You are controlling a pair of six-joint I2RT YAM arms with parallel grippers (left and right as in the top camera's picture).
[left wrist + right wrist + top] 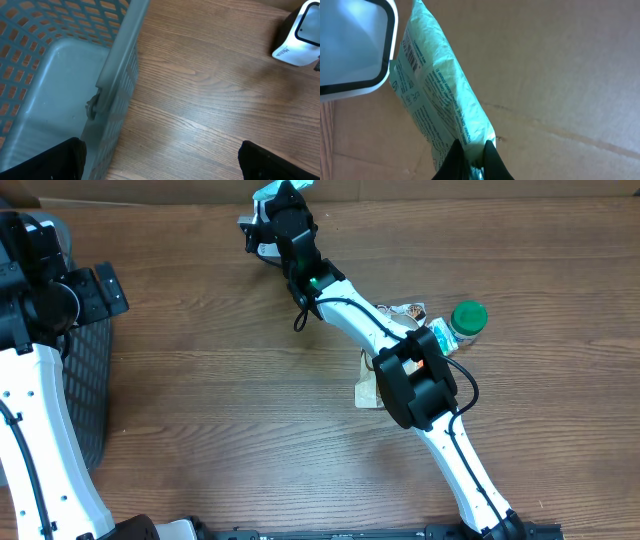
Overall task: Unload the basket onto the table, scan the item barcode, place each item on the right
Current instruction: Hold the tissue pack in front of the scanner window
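A wooden table [200, 410] carries everything. A grey basket [90, 380] with holes in its sides stands at the left edge of the table. The left gripper [160, 150] hangs over the basket's rim, with its jaws wide apart and nothing in them. Near the right side of the table stands a small jar [468, 318] with a green lid. Just beside it lies a little printed pack [405, 310]. A tan paper bag [366, 388] lies near the middle, and the right arm reaches across it and hides part of it. A white scanner [350, 45] sits at the far edge of the table, near the middle of that edge. The light green packet [437, 85] is up in the air over that far edge, right beside the scanner. The right gripper [471, 150] is clenched on the packet's lower end, pinching it between both fingers [454, 155]. The packet sticks up and away from the gripper, tilted toward the scanner. Its barcode [413, 54] is near the top end, close to the scanner's edge.
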